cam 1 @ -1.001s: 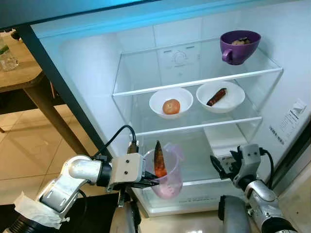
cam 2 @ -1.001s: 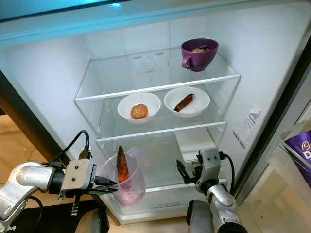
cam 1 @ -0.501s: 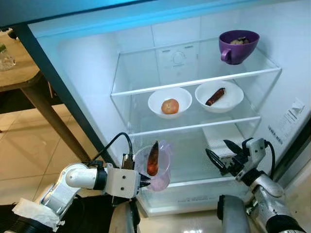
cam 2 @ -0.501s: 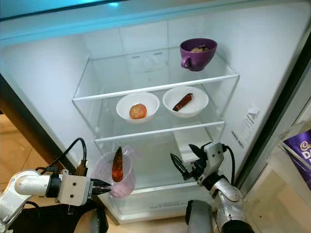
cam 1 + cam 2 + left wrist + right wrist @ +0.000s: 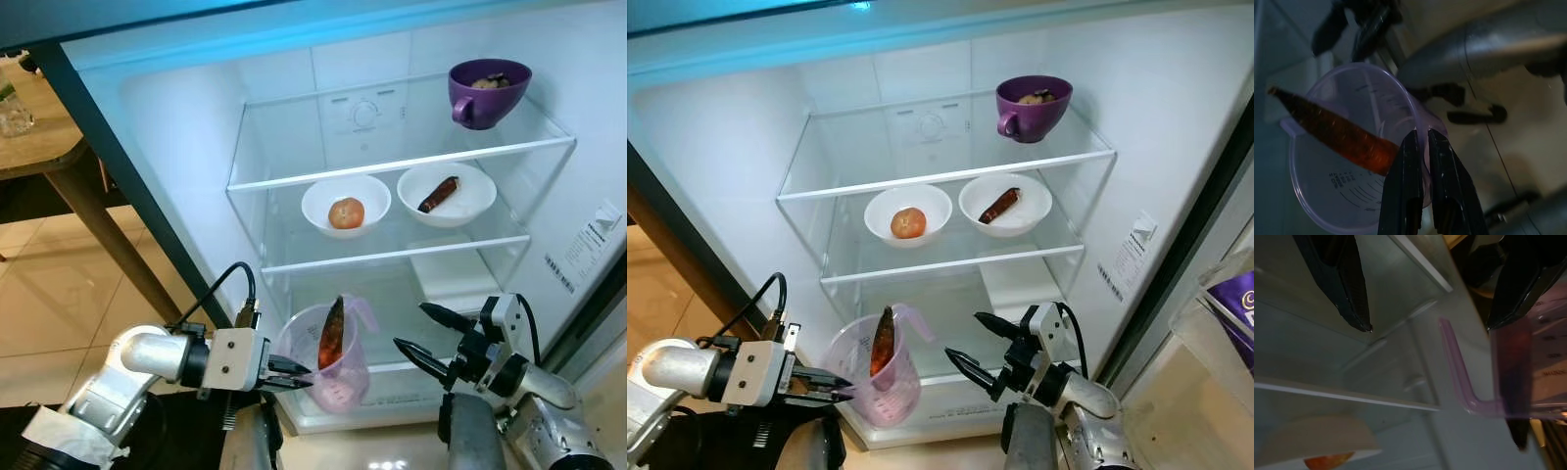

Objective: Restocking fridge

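Left eye view, nearest first: the left gripper (image 5: 294, 374) is clenched on the rim of a clear pink measuring jug (image 5: 328, 358), holding it at the front edge of the fridge's lowest level. A carrot (image 5: 331, 334) stands tilted inside the jug, its tip above the rim. Just to the right, the right gripper (image 5: 419, 331) has its two fingers spread wide and grasps nothing, its lower finger close to the jug's side. Behind them a white drawer box (image 5: 456, 276) sits on the lowest glass level. On the middle glass shelf (image 5: 392, 258) stand two white bowls, the left bowl (image 5: 345, 202) with a round orange-red fruit (image 5: 346, 212), the right bowl (image 5: 446, 194) with a dark sausage-like piece (image 5: 437, 194). On the top shelf, at the right, sits a purple mug (image 5: 487, 91) with food inside. Outside the fridge, far left, stands a wooden table (image 5: 49, 157).
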Controlling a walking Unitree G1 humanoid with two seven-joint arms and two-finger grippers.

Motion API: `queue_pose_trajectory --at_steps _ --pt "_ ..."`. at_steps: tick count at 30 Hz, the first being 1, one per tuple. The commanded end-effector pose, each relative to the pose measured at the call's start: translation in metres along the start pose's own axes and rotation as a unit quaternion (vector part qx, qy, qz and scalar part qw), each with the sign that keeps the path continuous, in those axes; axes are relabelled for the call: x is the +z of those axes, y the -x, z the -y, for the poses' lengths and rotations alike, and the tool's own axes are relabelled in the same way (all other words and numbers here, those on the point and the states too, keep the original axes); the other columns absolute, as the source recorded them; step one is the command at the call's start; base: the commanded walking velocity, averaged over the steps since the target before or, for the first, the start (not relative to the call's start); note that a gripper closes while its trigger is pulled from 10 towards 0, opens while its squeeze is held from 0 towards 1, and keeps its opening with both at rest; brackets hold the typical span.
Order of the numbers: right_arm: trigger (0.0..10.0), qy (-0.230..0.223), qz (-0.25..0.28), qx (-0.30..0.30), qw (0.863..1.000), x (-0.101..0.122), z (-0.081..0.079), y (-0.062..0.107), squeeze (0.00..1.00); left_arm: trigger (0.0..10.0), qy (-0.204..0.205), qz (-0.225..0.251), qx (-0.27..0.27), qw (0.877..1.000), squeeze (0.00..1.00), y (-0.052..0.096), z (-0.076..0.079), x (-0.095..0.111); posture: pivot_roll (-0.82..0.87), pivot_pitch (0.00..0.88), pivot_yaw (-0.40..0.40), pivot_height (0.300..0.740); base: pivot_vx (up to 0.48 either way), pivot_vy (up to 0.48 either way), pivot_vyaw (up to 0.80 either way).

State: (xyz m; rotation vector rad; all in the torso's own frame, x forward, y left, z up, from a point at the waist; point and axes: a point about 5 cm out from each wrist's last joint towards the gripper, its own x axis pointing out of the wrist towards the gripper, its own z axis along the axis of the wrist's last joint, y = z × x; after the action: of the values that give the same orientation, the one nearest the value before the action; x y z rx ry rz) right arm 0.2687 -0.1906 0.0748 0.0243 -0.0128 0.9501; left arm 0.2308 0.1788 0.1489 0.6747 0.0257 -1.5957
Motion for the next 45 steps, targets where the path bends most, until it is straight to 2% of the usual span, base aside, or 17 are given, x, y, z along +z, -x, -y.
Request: queue_pose_trajectory --at_steps 1,4,10,18,26,33,45 --pt "10.0 -0.008 0.001 0.012 1.000 -0.001 -0.004 -0.001 0.00 10.0 -0.011 -0.019 -0.002 1.000 0.00 0.011 -0.003 0.002 0.06 0.073 0.093 0.447 0.000 0.000 0.00" --pt "10.0 -0.011 0.014 0.018 1.000 0.005 -0.003 -0.001 0.00 10.0 -0.017 -0.032 -0.021 0.999 0.00 0.016 -0.002 0.003 0.06 0.072 0.094 0.447 0.000 0.000 0.00" --pt "10.0 -0.010 0.011 0.025 1.000 0.009 -0.002 0.000 0.00 10.0 -0.028 -0.042 -0.034 0.998 0.00 0.017 -0.002 0.005 0.06 0.070 0.092 0.447 0.000 0.000 0.00" --pt "10.0 0.009 -0.060 -0.004 0.998 -0.001 0.004 -0.005 0.00 10.0 -0.043 -0.017 -0.043 0.998 0.00 0.007 -0.002 0.016 0.06 0.067 0.084 0.447 0.000 0.000 0.00" --pt "10.0 0.003 -0.046 -0.004 0.999 0.003 0.002 -0.013 0.00 10.0 -0.056 -0.008 -0.043 0.997 0.00 0.002 -0.006 0.020 0.06 0.066 0.083 0.447 0.000 0.000 0.00" --pt "10.0 0.009 -0.062 -0.038 0.997 -0.001 0.006 -0.027 0.00 10.0 -0.065 0.018 -0.055 0.996 0.00 -0.010 -0.004 0.030 0.05 0.068 0.085 0.447 0.000 0.000 0.00" --pt "10.0 0.006 -0.050 -0.052 0.997 0.002 0.007 -0.039 0.00 10.0 -0.066 0.026 -0.067 0.995 0.00 -0.015 -0.001 0.033 0.05 0.067 0.088 0.447 0.000 0.000 0.00"
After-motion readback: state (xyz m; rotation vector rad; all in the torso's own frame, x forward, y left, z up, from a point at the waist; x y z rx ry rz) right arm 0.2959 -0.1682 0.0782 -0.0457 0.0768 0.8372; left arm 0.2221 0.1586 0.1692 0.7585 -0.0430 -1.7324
